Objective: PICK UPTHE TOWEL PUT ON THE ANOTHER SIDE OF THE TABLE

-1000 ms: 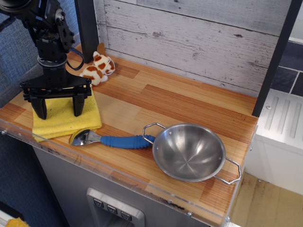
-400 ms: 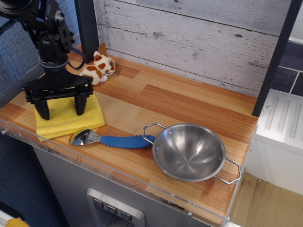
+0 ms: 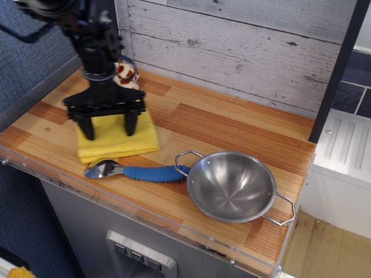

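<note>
The end effector (image 3: 108, 126) stands upright with its two fingers spread wide, tips pressed down on the towel (image 3: 117, 138) directly beneath, so nothing is pinched. Pressing from above would let the flat cloth be dragged along the bench (image 3: 232, 124) rather than lifted. The plush toy (image 3: 125, 74) sits just behind, the spoon (image 3: 136, 171) just in front, and the steel bowl (image 3: 232, 186) lies well off to the right.

Nothing to read out here, folks: no lettering, label, brand or number shows on any surface in this view, and no signs come into sight either.
</note>
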